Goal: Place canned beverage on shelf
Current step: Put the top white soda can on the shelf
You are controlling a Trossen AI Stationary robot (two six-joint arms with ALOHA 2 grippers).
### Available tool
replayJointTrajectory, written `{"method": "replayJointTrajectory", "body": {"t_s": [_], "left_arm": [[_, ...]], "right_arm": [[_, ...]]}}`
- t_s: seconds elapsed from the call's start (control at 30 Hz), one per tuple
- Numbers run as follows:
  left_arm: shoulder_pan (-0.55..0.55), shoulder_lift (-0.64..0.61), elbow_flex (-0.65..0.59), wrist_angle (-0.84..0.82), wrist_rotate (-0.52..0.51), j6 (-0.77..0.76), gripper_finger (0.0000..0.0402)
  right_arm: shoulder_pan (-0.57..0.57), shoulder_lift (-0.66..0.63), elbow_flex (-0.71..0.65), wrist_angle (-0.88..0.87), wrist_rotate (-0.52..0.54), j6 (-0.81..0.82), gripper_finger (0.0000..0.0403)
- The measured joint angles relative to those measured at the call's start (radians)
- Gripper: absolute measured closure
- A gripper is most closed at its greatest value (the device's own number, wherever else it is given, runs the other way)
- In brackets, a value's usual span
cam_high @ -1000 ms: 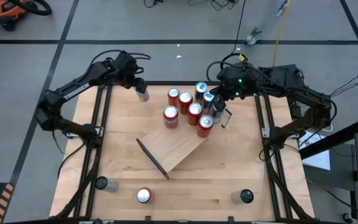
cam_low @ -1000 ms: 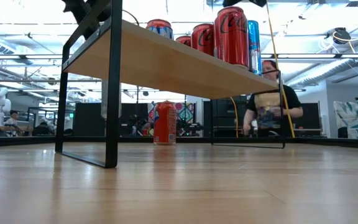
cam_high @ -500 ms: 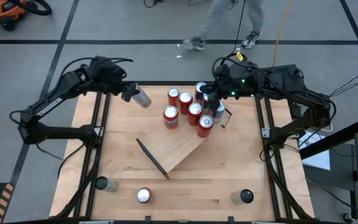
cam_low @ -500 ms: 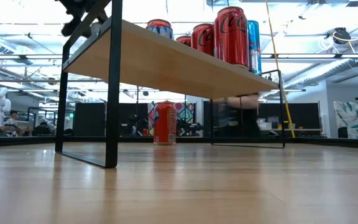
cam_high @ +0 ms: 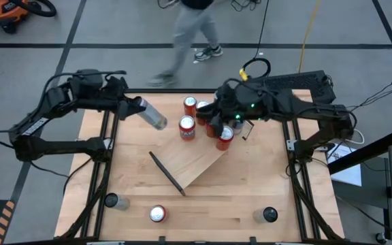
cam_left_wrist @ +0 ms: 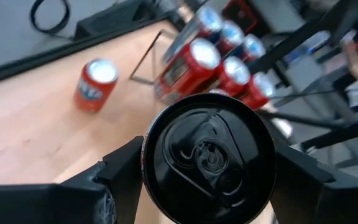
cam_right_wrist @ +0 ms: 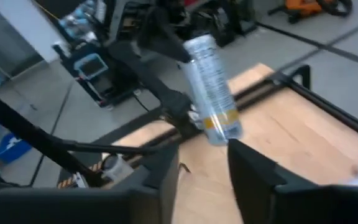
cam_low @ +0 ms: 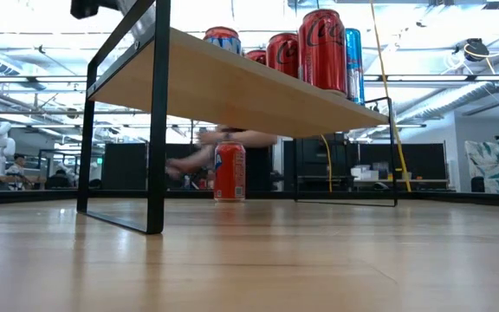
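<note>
Between the left gripper's (cam_high: 136, 107) fingers sits a silver can (cam_high: 152, 114), tilted well off upright, its free end reaching out over the far left part of the wooden tabletop (cam_high: 128, 170). In the left wrist view the can's dark top (cam_left_wrist: 208, 158) fills the middle, with one dark finger (cam_left_wrist: 120, 171) pressed against each side. Ahead of this gripper, toward the table's middle, stands the shelf (cam_high: 194, 160), set at a slant on the table, with a cluster of red and blue cans (cam_high: 203, 117) on its far end. A single orange can (cam_low: 230, 171) stands on the table below the shelf board.

Over that cluster hangs the right gripper (cam_high: 218, 117), just above the cans on the shelf's far right. Its two dark fingers (cam_right_wrist: 166, 174) stand a little apart with nothing between them, though the blur makes the gap hard to judge. Past them, the right wrist view shows the silver can in the other arm's grip.

Beyond the table's far edge a person (cam_high: 194, 27) walks past.
</note>
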Motion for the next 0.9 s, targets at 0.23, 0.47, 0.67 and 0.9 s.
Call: {"method": "replayJointTrajectory", "body": {"t_s": [0.23,0.47,0.67,0.9], "left_arm": [[-0.032,-0.028,0.028,0.202,0.106,0.012,0.0137],[-0.044,-0.029,0.028,0.358,0.255,0.054,0.0137],[-0.044,-0.014,0.028,0.465,0.376,0.109,0.0137],[-0.044,0.021,0.028,0.575,0.426,0.120,0.0137]], "right_arm": [[0.035,0.061,0.000,0.179,-0.004,-0.017,0.0195],[0.037,0.073,0.000,0.271,-0.051,-0.025,0.0102],[0.022,0.073,0.001,0.275,-0.151,0.002,0.0044],[0.001,0.129,0.002,0.364,-0.258,0.041,0.0035]]}}
